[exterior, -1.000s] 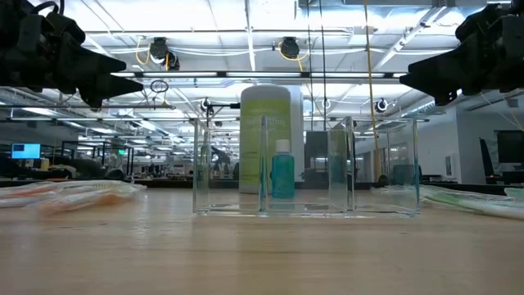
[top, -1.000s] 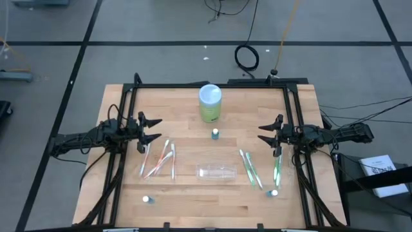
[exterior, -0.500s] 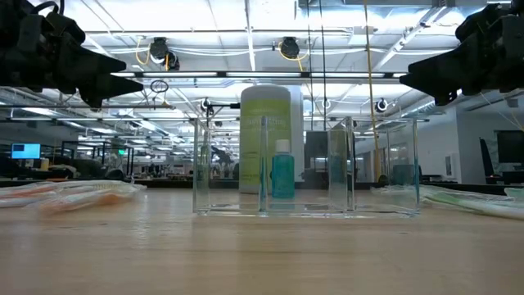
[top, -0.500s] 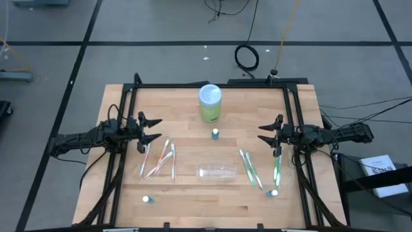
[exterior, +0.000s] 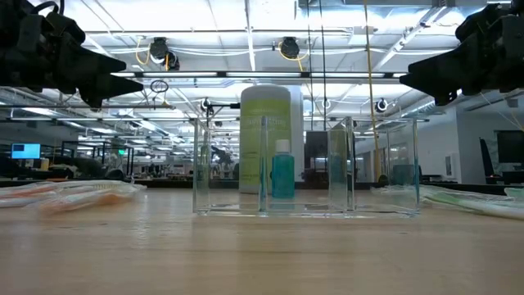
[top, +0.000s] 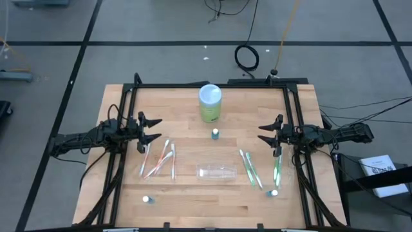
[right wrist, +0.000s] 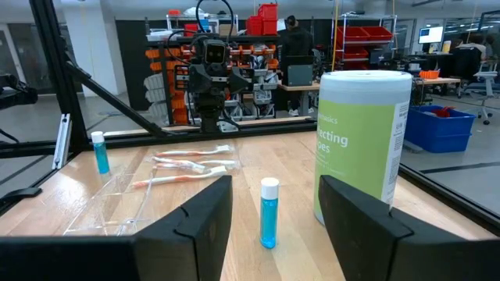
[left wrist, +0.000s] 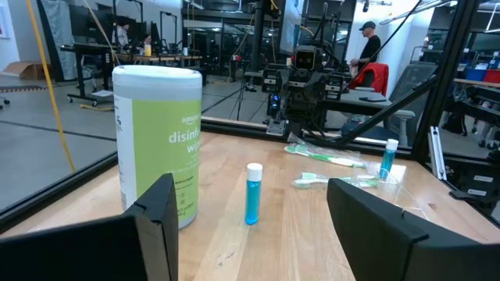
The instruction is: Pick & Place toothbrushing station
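A clear plastic holder [top: 217,172] lies on the wooden table a little near of the middle. Orange-and-white toothbrushes [top: 158,160] lie to its left, green-and-white toothbrushes [top: 251,169] to its right. Three small blue bottles with white caps stand upright: one at mid-table [top: 215,133], one near left [top: 148,199], one near right [top: 273,193]. My left gripper [top: 154,129] hovers open at the table's left side, pointing level toward the middle. My right gripper [top: 264,133] hovers open at the right side, facing it. Neither has anything between its fingers.
A tall green-and-white wipes canister [top: 210,103] stands at the far middle of the table. Black frame rails [top: 129,96] run along the left, right and far edges. Bare wood lies along the near edge [top: 212,212].
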Tool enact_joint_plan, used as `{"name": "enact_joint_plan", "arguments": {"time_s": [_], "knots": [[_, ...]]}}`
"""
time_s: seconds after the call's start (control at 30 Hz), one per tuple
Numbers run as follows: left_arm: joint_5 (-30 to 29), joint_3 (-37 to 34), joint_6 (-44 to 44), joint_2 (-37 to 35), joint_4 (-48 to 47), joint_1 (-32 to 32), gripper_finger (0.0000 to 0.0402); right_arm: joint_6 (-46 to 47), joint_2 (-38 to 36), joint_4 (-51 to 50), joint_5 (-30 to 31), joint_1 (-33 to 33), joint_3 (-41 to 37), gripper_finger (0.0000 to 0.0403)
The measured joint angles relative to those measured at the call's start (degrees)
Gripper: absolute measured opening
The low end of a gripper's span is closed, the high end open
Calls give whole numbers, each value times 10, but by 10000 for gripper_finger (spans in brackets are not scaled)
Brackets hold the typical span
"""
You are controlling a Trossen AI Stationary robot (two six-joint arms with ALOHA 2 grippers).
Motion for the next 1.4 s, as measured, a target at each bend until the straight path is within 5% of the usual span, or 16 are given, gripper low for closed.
{"name": "enact_joint_plan", "arguments": {"time_s": [0.6,0.83,1.07,1.23,1.4], "knots": [[0,0,0,0,0,0,232,-29,0,119,-1,0,0,183],[0,0,0,0,0,0,232,209,0,139,-31,0,0,183],[0,0,0,0,0,0,232,269,0,169,-63,0,0,183],[0,0,0,0,0,0,232,257,18,277,-283,9,0,185],[0,0,0,0,0,0,232,191,79,330,-300,81,24,210]]}}
